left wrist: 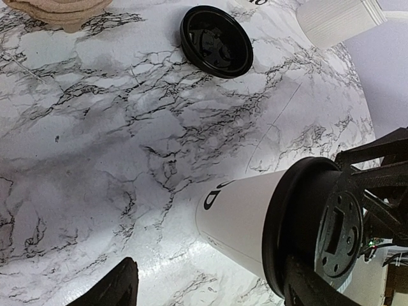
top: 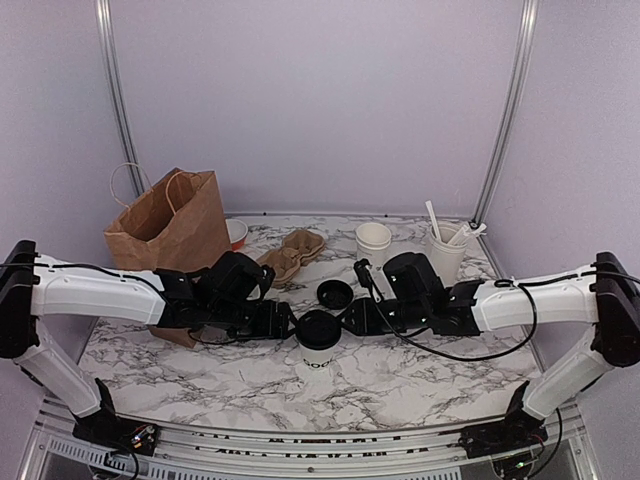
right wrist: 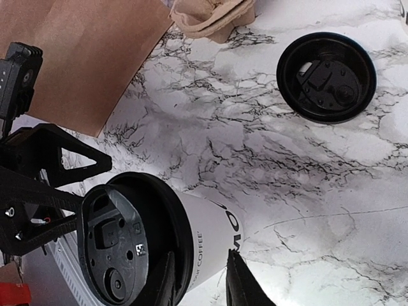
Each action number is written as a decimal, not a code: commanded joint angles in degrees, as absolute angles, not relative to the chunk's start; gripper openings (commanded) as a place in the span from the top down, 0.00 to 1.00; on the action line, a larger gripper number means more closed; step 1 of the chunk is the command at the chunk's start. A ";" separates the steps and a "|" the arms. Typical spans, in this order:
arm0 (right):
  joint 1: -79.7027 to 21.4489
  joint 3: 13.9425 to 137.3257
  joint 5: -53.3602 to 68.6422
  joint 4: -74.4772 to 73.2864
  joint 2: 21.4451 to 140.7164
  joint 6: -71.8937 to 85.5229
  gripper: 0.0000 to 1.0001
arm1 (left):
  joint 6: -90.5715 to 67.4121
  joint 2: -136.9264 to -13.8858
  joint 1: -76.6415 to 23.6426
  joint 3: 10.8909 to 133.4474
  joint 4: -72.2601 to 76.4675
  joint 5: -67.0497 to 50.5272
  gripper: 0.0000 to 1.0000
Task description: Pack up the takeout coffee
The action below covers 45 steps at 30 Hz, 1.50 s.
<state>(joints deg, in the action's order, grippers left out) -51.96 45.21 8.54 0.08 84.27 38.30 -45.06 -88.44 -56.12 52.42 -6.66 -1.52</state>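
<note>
The takeout coffee [top: 318,345] stands upright on the table, in front of the brown paper bag [top: 175,225] and off to its right, not yet packed. The right claw [right wrist: 201,268] is clenched on the rim of the cup's black lid [right wrist: 127,242]. One finger lies over the top and the other against the white wall just under it, so it looks to me like a pinch on the coffee. The left claw [top: 288,324] hangs released on the side of the cup towards the bag, spread wide, with one finger close to the lid.

My worry is that narrow grip. Lifting by the rim could pop the lid off or let the cup swing and tip, and the coffee would go over the table. The wide left claw could also nudge the cup if either arm shifts. The bag's mouth is high and soft, with loose handles, and a cup brought in low could catch its edge and fold it.

Right of the bag lie a cardboard cup carrier [top: 295,252], then a spare black lid [top: 335,295]. Further right are a stack of white cups [top: 373,242] and a cup of utensils [top: 445,255].

The table [top: 420,385] is glossy white marble pattern with grey veins. Pale lilac walls [top: 320,100] close in behind, with metal posts [top: 115,90] at the corners.
</note>
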 commanded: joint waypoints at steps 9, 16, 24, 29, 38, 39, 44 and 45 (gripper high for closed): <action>-54.58 51.91 3.15 -13.47 84.30 38.17 0.74 | -41.31 -92.41 -56.78 57.94 -16.03 -0.88 0.22; -54.47 56.03 -0.12 -13.45 84.20 38.58 0.74 | -39.33 -92.15 -56.77 63.89 -18.74 0.40 0.22; -54.28 56.24 -2.44 -14.25 82.94 38.68 0.74 | -38.80 -91.22 -56.78 65.49 -19.96 1.37 0.22; -54.23 57.70 -2.22 -16.45 82.80 35.74 0.74 | -38.92 -89.70 -56.78 65.01 -20.56 1.62 0.22; -54.06 58.74 -0.06 -20.35 81.64 26.81 0.71 | -41.48 -84.91 -58.85 60.51 -20.33 0.71 0.21; -53.89 58.95 0.29 -20.73 81.77 26.43 0.70 | -41.81 -84.72 -59.26 60.14 -20.25 0.73 0.22; -51.13 58.37 6.44 -19.76 82.53 24.86 0.69 | -43.87 -84.28 -61.37 58.49 -18.73 0.60 0.21; -50.46 57.95 7.70 -19.10 82.53 24.62 0.69 | -44.26 -84.29 -61.62 58.26 -18.29 0.58 0.22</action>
<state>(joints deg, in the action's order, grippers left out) -52.90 56.77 2.13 -19.42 82.94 27.31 -42.17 -85.69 -60.51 59.66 -18.79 0.49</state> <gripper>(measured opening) 0.306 0.784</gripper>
